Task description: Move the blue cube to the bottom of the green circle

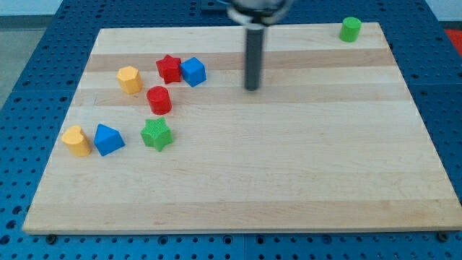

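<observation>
Right of blue cube (193, 71), my tip (252, 88) hovering apart; no claw. Approaching; next circling left, pushing toward green circle (351, 29).

Pale wood surface (289, 180) is showing lengthwise grain stripes, sitting on a blue perforated base (43, 43); blue cube (193, 71), red star (169, 68), red cylinder (159, 100), green star (156, 134), green circle (351, 29), two yellow blocks (130, 79) (76, 140), another blue block (108, 139), and my tip (251, 88) is looking dark grey
</observation>
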{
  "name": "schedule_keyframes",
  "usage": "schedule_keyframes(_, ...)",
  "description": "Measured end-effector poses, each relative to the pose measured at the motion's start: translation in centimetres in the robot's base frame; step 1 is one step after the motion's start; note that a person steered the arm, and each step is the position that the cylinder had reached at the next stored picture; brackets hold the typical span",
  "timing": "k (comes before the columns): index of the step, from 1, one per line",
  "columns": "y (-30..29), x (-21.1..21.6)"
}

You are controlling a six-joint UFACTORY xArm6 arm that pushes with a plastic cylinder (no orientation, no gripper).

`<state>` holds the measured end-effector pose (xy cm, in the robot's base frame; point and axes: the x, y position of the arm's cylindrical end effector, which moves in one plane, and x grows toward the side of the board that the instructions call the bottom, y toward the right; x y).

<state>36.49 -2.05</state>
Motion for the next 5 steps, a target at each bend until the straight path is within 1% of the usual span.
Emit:
schedule_keyframes(1, -7.6, 0.5)
schedule_keyframes(2, -13.1, 1.7)
schedule_keyframes(3, -15.2, -0.7)
schedule_keyframes(4, -11.3, -2.6)
schedule_keyframes(5, -5.5, -4.4)
